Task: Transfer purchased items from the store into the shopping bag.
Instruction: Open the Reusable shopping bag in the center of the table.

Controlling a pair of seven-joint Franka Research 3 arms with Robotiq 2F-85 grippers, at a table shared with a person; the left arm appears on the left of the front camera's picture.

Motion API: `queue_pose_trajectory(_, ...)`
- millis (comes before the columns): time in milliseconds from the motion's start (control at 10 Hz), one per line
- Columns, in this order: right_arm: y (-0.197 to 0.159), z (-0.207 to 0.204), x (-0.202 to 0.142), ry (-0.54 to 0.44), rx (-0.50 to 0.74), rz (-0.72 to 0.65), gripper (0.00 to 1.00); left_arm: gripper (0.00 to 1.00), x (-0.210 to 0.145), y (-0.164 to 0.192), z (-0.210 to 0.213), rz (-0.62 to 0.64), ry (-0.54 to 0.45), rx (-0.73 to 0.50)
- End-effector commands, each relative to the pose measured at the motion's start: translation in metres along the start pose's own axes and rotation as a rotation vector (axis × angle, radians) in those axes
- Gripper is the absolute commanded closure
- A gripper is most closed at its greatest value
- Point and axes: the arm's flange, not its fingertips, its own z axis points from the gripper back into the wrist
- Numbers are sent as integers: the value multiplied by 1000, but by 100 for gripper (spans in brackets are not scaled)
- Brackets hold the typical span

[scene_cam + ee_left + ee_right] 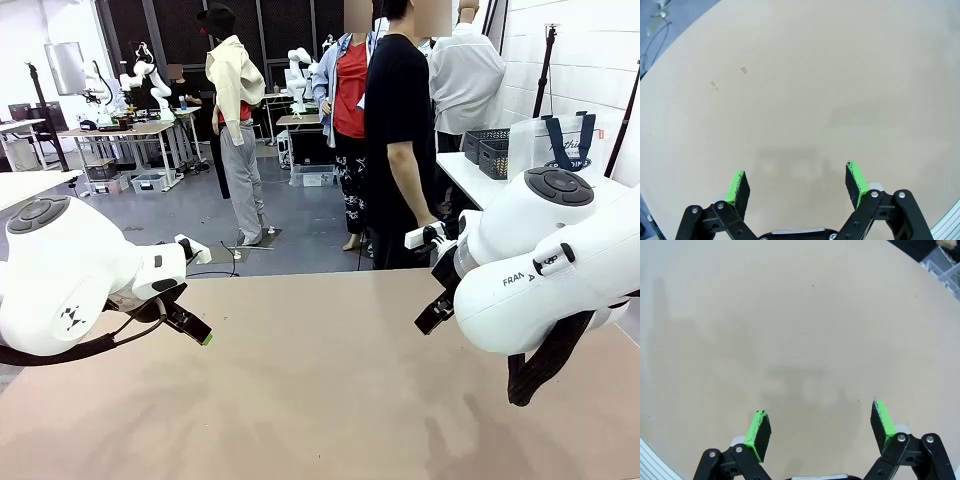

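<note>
One tabletop [320, 400]; over it two arms [70, 280] [560, 270] with four green fingers [737, 187] together; beyond it, one shopping bag [560, 140], two dark baskets [494, 160].

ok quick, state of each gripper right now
Left black gripper with green pads: open, holding nothing.
Right black gripper with green pads: open, holding nothing.

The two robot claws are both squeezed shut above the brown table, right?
No, they are not shut. The left gripper and the right gripper are both open above the table, with nothing between their green pads. The left wrist and right wrist views show it.
</note>
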Motion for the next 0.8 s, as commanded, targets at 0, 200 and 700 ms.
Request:
queue_pose_trajectory(0,0,0,0,0,0,0,0,0,0,1,0,2,0,0)
queue_pose_trajectory(200,0,0,0,0,0,0,0,0,0,1,0,2,0,0)
queue_pose_trajectory(700,0,0,0,0,0,0,0,0,0,1,0,2,0,0)
